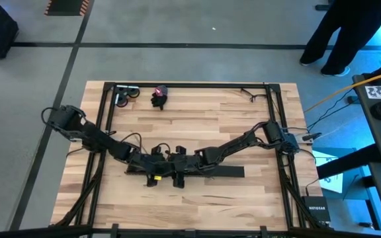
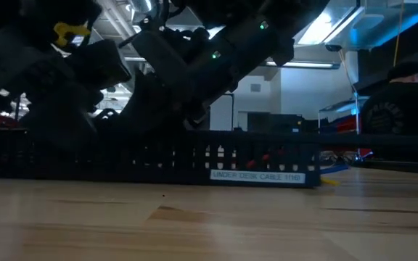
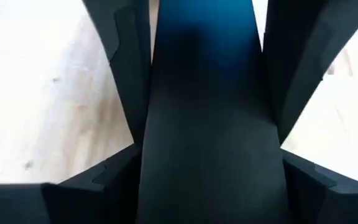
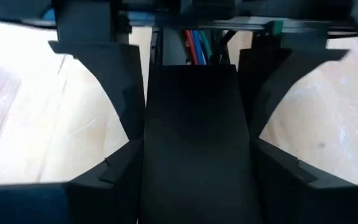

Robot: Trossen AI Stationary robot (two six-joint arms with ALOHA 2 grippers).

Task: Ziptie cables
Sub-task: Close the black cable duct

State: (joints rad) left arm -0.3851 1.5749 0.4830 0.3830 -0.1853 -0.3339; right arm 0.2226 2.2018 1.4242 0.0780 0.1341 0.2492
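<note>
Looking down from above, we see both arms meet low over the middle of the wooden table. Our left gripper and our right gripper sit side by side on a long black channel. In each wrist view, a flat black strip fills the gap between the fingers, but we think only our right gripper is clamped on the channel; our left is part open around it. The cables, red, blue and green, lie inside the channel, just past our right gripper. From table height, the channel's slotted wall shows a white label. A person stands beyond the table. We cannot pick out any zipties.
</note>
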